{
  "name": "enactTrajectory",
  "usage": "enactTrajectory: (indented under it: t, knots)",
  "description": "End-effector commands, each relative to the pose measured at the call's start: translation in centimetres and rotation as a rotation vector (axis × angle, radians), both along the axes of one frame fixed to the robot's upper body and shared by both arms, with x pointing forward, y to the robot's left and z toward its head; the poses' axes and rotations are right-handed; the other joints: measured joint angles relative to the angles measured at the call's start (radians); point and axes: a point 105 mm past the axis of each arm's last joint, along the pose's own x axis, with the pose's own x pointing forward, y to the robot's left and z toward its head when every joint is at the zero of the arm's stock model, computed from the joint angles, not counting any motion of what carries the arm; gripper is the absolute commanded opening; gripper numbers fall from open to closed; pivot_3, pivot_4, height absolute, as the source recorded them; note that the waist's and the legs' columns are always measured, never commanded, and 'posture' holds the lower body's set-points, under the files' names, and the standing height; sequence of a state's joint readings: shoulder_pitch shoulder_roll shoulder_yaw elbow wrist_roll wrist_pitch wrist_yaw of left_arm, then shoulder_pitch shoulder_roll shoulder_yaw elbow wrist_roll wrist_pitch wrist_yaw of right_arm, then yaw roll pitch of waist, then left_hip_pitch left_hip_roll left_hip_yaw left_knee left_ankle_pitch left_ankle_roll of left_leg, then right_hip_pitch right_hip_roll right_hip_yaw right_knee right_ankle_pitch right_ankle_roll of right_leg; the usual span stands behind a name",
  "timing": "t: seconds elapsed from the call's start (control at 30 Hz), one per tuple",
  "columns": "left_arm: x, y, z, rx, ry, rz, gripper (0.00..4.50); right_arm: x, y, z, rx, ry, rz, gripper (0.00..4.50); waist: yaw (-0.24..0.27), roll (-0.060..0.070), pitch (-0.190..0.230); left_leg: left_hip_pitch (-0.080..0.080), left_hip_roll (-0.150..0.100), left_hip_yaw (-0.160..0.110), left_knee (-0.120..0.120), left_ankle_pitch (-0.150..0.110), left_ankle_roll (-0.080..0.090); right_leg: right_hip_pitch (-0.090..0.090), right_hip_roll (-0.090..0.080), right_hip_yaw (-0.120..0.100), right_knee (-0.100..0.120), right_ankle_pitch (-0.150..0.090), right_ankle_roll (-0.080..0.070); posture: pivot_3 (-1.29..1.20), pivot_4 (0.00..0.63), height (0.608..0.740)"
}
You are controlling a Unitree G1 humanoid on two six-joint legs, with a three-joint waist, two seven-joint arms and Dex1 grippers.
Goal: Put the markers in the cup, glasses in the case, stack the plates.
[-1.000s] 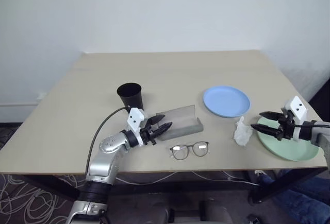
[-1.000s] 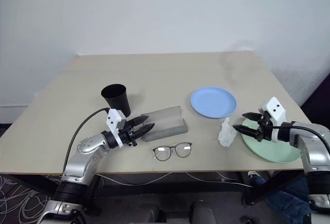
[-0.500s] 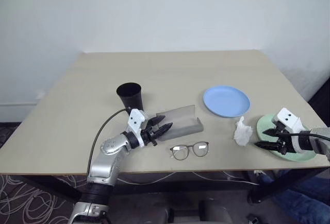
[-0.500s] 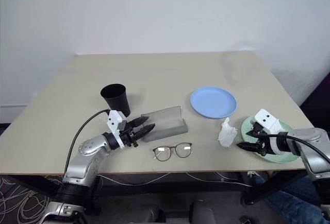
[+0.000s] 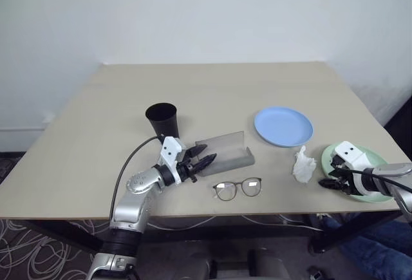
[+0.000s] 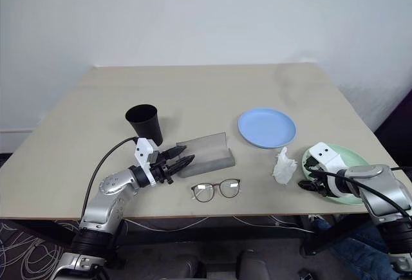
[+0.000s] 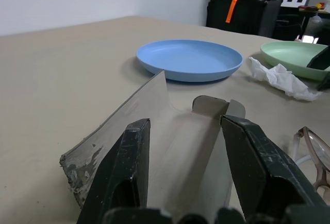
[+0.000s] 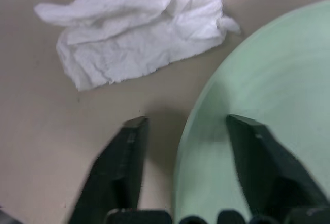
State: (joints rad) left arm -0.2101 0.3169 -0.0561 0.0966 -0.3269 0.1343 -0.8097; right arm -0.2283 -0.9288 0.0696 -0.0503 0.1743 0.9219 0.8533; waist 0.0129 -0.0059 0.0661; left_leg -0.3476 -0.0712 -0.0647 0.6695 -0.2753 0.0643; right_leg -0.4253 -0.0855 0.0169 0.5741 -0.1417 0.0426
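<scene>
Tabletop's mint green plate [image 8: 268, 105] rim lies between right pincer [image 8: 188, 147] fingers

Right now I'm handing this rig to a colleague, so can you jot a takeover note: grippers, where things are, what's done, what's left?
Left gripper: open, fingers either side of the open grey case.
Right gripper: fingers straddle the near rim of the green plate, one over the plate, one over the table; not gripped yet.
Blue plate lies apart, farther back. Tissue lies between the plates.
Glasses lie on the table in front of the case. Black cup stands upright behind the left gripper.
Left: stack plates, case the glasses.
</scene>
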Motion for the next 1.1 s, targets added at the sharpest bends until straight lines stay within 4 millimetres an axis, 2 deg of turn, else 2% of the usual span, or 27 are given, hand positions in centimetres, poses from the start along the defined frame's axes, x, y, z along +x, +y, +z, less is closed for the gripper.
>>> enactTrajectory:
  t: [0.03,0.1,0.5,0.73,0.9,0.97,1.1]
  knots:
    - [0.4,-0.4,1.6,-0.004,-0.068,-0.015,2.23,1.2,-0.2,1.0,-0.029,-0.062,-0.002,1.10,-0.001,0.000,0.000,0.000,0.000,0.000,0.000,0.000,0.000,0.000,0.000,0.000,0.000,0.000,0.000,0.00,0.000,0.740]
    - [0.4,-0.4,1.6,-0.004,-0.069,-0.014,2.23,1.4,-0.3,1.1,-0.041,-0.071,0.000,0.49,-0.005,-0.003,-0.001,0.001,0.001,0.002,0.000,-0.001,0.000,0.000,0.000,0.000,0.000,0.000,0.000,0.00,0.000,0.740]
    - [0.3,-0.4,1.4,-0.005,-0.067,-0.005,2.23,3.3,-0.6,1.7,-0.096,-0.140,-0.003,0.49,-0.009,-0.004,-0.001,0.000,0.009,0.009,0.007,-0.002,-0.001,0.000,0.001,-0.005,-0.002,-0.001,-0.001,0.00,0.000,0.740]
    - [0.4,-0.4,1.5,-0.003,-0.070,-0.005,2.23,5.7,-0.7,3.5,-0.123,-0.281,0.015,0.49,-0.008,-0.003,-0.001,0.000,0.009,0.010,0.007,-0.003,0.001,-0.001,0.001,-0.004,-0.002,0.002,0.002,0.00,0.000,0.740]
    - [0.7,-0.4,1.5,0.001,-0.074,-0.006,2.23,7.9,1.5,6.6,-0.121,-0.453,0.176,0.49,-0.009,-0.002,-0.001,0.001,0.009,0.011,0.007,-0.004,0.004,-0.001,0.001,-0.004,-0.002,0.002,0.002,0.00,0.000,0.740]
    - [0.8,-0.4,1.5,0.003,-0.075,-0.008,2.23,8.4,3.2,7.7,-0.093,-0.509,0.268,0.49,-0.009,-0.002,-0.001,0.001,0.009,0.011,0.007,-0.005,0.005,-0.001,0.001,-0.004,-0.001,0.003,0.001,0.00,0.000,0.740]
    - [1.1,-0.5,1.7,0.006,-0.079,-0.012,2.23,9.0,6.1,8.4,-0.073,-0.548,0.448,0.49,-0.009,-0.002,-0.001,0.002,0.009,0.012,0.007,-0.007,0.005,-0.001,0.001,-0.003,-0.002,0.005,0.000,0.00,0.000,0.740]
